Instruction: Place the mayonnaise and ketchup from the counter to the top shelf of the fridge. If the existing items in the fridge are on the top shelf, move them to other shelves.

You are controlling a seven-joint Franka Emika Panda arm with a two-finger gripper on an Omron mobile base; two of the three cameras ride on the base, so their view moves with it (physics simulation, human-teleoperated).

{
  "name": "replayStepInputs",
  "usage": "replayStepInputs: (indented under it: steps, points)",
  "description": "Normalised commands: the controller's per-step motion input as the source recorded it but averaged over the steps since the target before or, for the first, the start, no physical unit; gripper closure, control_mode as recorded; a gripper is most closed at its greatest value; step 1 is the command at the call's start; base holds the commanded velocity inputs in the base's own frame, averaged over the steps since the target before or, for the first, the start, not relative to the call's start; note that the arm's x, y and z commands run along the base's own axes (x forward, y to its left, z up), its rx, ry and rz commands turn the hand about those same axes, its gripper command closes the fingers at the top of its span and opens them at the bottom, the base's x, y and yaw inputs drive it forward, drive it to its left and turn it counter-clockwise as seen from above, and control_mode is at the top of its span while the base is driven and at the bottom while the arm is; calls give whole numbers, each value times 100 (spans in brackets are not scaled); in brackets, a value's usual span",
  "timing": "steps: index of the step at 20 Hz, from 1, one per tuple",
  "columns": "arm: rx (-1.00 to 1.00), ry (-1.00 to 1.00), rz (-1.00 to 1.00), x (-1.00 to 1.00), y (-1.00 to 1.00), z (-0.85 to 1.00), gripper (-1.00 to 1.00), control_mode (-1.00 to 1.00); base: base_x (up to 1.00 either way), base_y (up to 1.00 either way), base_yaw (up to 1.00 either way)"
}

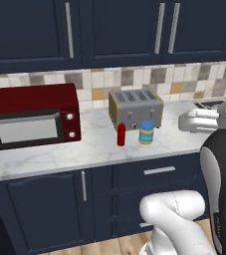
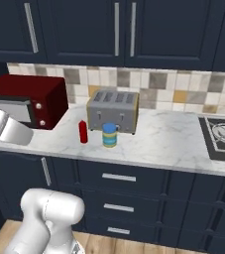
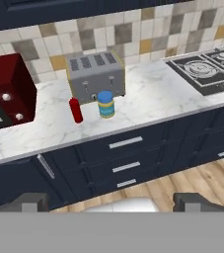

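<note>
Gripper (image 3: 111, 205) was seen wide open, empty, well back from the counter (image 3: 148, 106). Ketchup (image 3: 76, 109) and mayonnaise (image 3: 105, 104) were found upright, side by side before the toaster (image 3: 94, 74), ahead and slightly left of the fingers.

The gripper (image 3: 111, 202) is being held raised and angled downward with its jaws spread fully apart, nothing being gripped between the fingertips (image 3: 32, 201).
</note>
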Motion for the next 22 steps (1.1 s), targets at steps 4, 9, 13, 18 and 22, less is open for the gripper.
replayStepInputs:
  steps: [4, 9, 13, 18, 22]
  points:
    - [0, 0, 2, 9, -3, -1, -100, -100, 23, -9, 7]
    - [0, 2, 13, 71, -6, -31, -100, -100, 0, 0, 0]
    - [0, 7, 18, 100, 0, -68, -100, -100, 0, 0, 0]
    - [0, 13, 12, 100, -1, -74, -100, -100, 0, 0, 0]
    - [0, 16, 8, 93, -12, -69, -100, -100, 0, 0, 0]
